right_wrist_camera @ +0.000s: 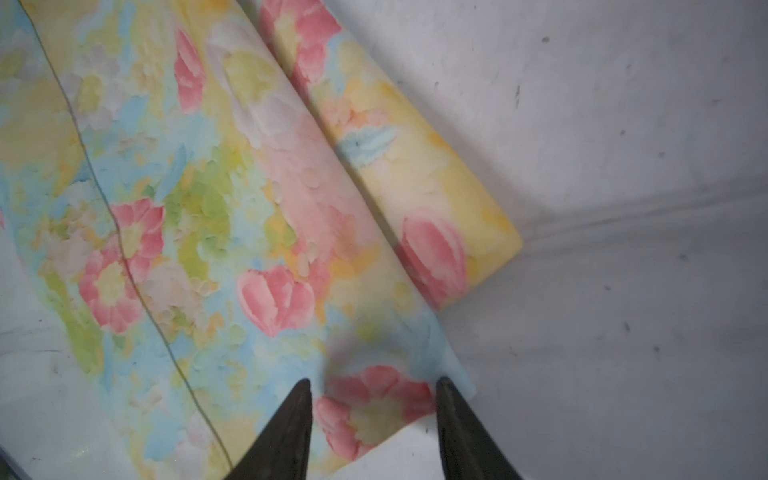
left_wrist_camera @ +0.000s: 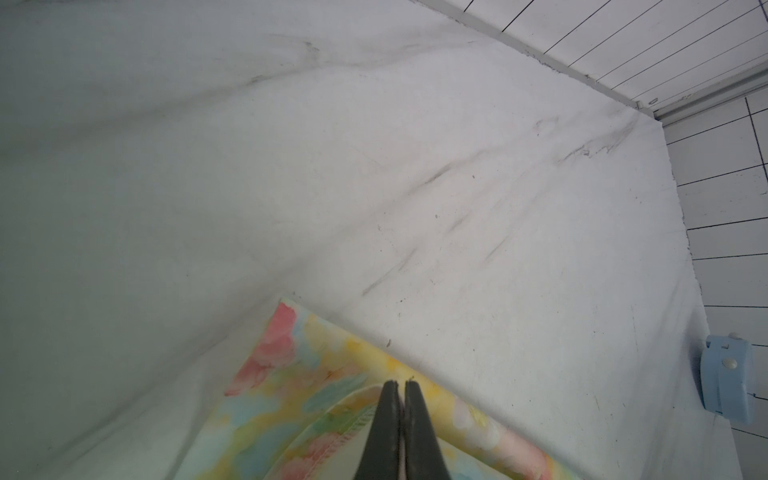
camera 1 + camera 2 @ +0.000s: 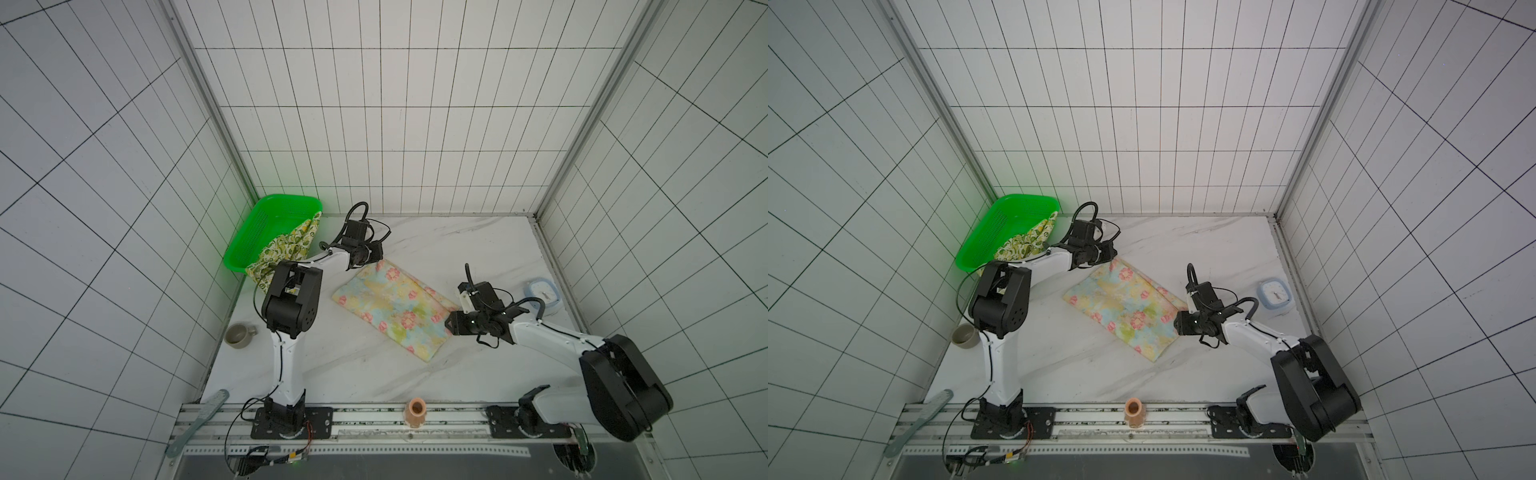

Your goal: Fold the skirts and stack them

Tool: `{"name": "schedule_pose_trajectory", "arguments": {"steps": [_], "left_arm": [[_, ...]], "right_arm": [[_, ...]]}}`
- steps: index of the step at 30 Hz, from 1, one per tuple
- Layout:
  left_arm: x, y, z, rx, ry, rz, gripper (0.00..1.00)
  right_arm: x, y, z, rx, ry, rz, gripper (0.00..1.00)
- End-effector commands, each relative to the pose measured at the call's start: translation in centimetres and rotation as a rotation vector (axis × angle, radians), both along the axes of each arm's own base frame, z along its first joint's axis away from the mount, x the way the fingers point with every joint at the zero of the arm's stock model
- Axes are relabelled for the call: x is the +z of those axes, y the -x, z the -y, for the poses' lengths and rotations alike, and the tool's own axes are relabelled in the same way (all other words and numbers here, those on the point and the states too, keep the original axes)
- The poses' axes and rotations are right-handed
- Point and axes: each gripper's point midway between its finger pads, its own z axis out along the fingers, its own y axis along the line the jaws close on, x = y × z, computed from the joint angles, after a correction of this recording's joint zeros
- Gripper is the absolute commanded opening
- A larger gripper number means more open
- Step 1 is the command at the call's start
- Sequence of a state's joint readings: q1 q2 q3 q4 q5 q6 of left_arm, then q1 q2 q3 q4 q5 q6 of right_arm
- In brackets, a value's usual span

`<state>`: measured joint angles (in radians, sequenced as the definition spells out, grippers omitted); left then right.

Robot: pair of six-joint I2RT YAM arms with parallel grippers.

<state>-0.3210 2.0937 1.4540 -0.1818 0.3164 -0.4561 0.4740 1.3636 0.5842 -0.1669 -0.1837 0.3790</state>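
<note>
Cloth handling: soft, light and thin, best taken at corners

At the far left, the lemon skirt (image 3: pixel 291 245) lies crumpled in the green basket (image 3: pixel 255 228) and spills over its near rim. It is not folded. I judge it light and limp. It will sag and may catch on the rim, so a grip on 1 free edge near the rim seems best.

Next, the left gripper (image 2: pixel 400 384) is at the far corner of the floral skirt (image 3: pixel 395 307). Its jaws are together. In the left wrist view they are above a stitched hem, but I cannot tell if a thin layer is pinched between them.

The floral skirt lies flat in the middle of the table (image 3: pixel 457 241) as a long rectangle, with 1 narrower layer showing along its far side. It looks folded at least 1 time. The cloth seems smooth and thin, so the layers can slide on each other. I think all layers of a corner must be pinched together.

At the right, the right gripper (image 1: pixel 374 382) has its jaws apart, with both tips over the right-hand corner of this skirt. It holds nothing.
</note>
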Motion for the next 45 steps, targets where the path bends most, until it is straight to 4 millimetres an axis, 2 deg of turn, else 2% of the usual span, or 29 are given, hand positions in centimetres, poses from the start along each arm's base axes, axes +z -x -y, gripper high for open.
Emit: {"name": "schedule_pose_trajectory", "arguments": {"steps": [1, 4, 12, 17, 20, 23, 26, 27, 35, 41, 45], "left_arm": [[2.8, -0.4, 0.4, -0.007, 0.032, 0.065, 0.00], [3.1, -0.5, 0.3, -0.006, 0.034, 0.072, 0.00], [3.4, -0.8, 0.2, -0.002, 0.036, 0.079, 0.00], [3.5, -0.8, 0.1, -0.002, 0.039, 0.080, 0.00], [3.6, -0.9, 0.1, -0.002, 0.040, 0.083, 0.00], [3.5, -0.9, 0.0, 0.001, 0.041, 0.079, 0.00], [3.8, -1.1, -0.1, 0.007, 0.044, 0.084, 0.00], [4.1, -1.1, -0.2, 0.011, 0.045, 0.090, 0.00], [7.7, -2.6, -2.3, 0.074, 0.084, 0.145, 0.00], [13.5, -3.7, -5.2, 0.143, 0.134, 0.251, 0.00], [17.2, -4.1, -7.4, 0.183, 0.153, 0.319, 0.00]], "right_arm": [[0.2, -0.7, 0.1, 0.010, 0.031, 0.041, 0.51], [0.0, -0.7, 0.4, 0.005, 0.051, 0.034, 0.54], [0.9, -1.5, 0.7, -0.011, 0.059, 0.069, 0.61], [0.1, -2.0, 0.3, 0.027, 0.054, 0.041, 0.61], [-0.2, -1.8, -0.5, 0.055, 0.026, 0.023, 0.56], [0.5, -1.7, -1.1, 0.072, -0.014, 0.029, 0.39], [2.2, -1.7, -1.5, 0.081, -0.042, 0.054, 0.06], [3.0, -1.8, -1.5, 0.084, -0.047, 0.067, 0.00], [8.9, -2.7, -1.2, 0.079, -0.039, 0.173, 0.00], [15.5, -4.0, -1.8, 0.095, -0.075, 0.313, 0.00], [19.5, -4.1, -2.8, 0.139, -0.098, 0.397, 0.00]]}}
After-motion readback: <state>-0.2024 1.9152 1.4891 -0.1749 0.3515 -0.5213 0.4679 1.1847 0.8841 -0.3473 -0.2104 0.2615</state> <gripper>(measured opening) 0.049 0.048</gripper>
